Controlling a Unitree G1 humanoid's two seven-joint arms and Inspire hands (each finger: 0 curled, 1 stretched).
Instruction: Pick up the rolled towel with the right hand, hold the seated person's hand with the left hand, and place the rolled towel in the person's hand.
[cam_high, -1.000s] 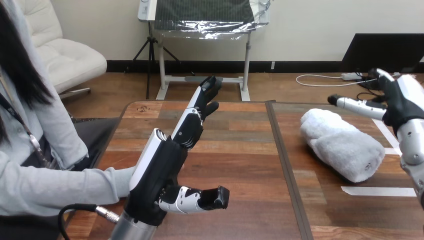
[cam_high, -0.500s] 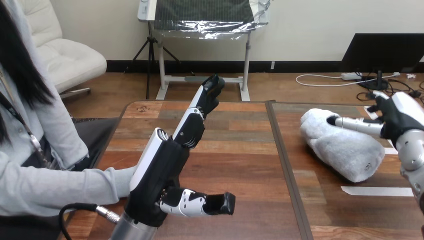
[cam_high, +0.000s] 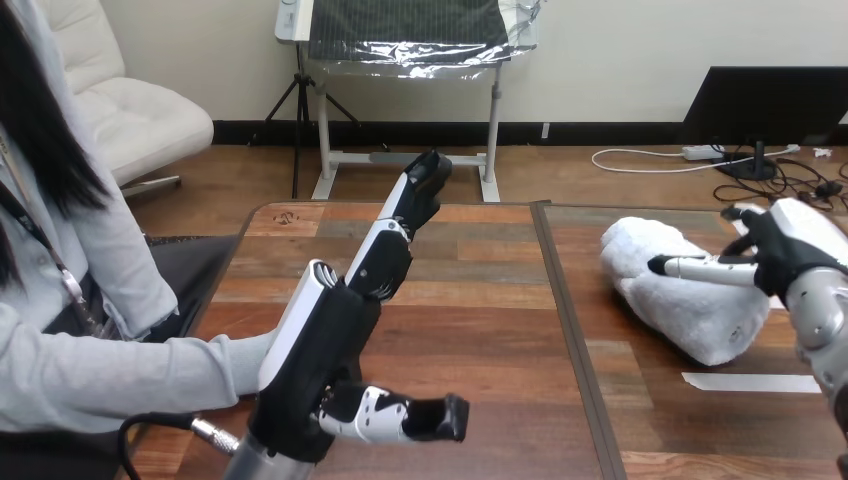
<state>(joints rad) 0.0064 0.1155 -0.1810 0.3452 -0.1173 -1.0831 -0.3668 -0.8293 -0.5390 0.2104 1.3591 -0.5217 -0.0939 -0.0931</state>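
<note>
**Three steps, none of them finished**

None of the task's three parts looks complete. The rolled towel (cam_high: 690, 305) lies flat on the table (cam_high: 480, 300), on its right half and close to the right edge, lengthwise from the far side toward the near side. A white tape strip (cam_high: 750, 382) sits on the wood just nearer than it.

The right hand (cam_high: 795, 245) is over the towel's far right part. Its fingers (cam_high: 700, 267) are stretched out across the top of the roll and not wrapped round it, so I judge the pick-up is only at the reaching stage. Whether they rest on the cloth or hover just above it is hard to tell from this angle.

The left hand (cam_high: 325, 340) stands on edge near the table's left edge and front, spread wide with the fingers pointing toward the far edge and the thumb (cam_high: 400, 415) out to the side. It grips nothing. The person's grey sleeve (cam_high: 120, 375) runs in from the left edge up to the back of that hand; the person's hand is probably hidden behind it.

The only receiver the task names is the person's hand, and the towel is well apart from it. Grasping, lifting, holding the person's hand and delivering the towel all remain
</note>
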